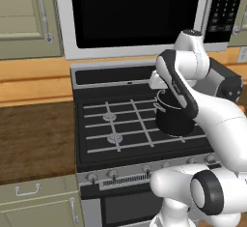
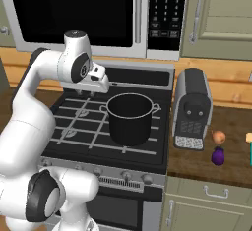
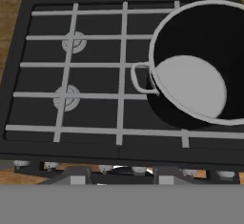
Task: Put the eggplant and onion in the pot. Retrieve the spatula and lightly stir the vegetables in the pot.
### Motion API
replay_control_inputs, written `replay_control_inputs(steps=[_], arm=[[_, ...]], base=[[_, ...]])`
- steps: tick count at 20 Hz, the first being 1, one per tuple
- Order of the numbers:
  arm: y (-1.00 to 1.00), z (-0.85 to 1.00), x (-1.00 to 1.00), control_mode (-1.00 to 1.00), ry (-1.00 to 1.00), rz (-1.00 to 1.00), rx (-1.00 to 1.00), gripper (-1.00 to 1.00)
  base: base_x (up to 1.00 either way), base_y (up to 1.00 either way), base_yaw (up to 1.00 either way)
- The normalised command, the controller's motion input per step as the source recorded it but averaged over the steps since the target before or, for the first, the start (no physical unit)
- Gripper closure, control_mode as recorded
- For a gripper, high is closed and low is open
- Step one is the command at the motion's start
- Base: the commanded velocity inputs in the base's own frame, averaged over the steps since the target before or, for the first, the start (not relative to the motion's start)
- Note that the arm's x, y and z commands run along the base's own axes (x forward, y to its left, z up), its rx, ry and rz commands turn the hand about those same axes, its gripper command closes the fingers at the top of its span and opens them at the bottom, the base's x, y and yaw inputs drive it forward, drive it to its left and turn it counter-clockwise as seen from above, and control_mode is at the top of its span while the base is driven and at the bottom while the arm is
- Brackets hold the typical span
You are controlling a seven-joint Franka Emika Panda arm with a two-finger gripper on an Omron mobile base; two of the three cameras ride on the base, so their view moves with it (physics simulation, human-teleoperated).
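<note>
Black pot (image 2: 130, 119) on the stove's (image 2: 74, 127) right side, gripper (image 2: 87, 93) above the grates left of it, holding nothing, jaw spacing unclear, onion (image 2: 219, 137) and eggplant (image 2: 218, 156) on the surface (image 2: 236, 166) beside the coffee machine (image 2: 192, 109).

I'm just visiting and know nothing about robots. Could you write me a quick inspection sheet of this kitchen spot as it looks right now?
Surface: black stove top with grey grates, wooden counter beside it.
Job's things: pot upright on the stove, empty inside; onion and eggplant lie on the counter, right of the coffee machine.
Clutter: nothing seen.
Grippers: gripper hangs over the grates left of the pot, holding nothing; its opening can't be judged.
Cables: nothing seen.
Surroundings: microwave above, cabinets around.
</note>
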Motion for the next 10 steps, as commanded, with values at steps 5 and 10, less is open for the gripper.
replay_control_inputs(steps=[5, 10], arm=[[0.0, -0.11, -0.08, -1.0, 0.0, 0.0, 0.0, -1.0], [0.0, -0.11, -0.06, -1.0, 0.0, 0.0, 0.0, -1.0]], base=[[0.0, 0.0, 0.0], [0.0, 0.0, 0.0]])
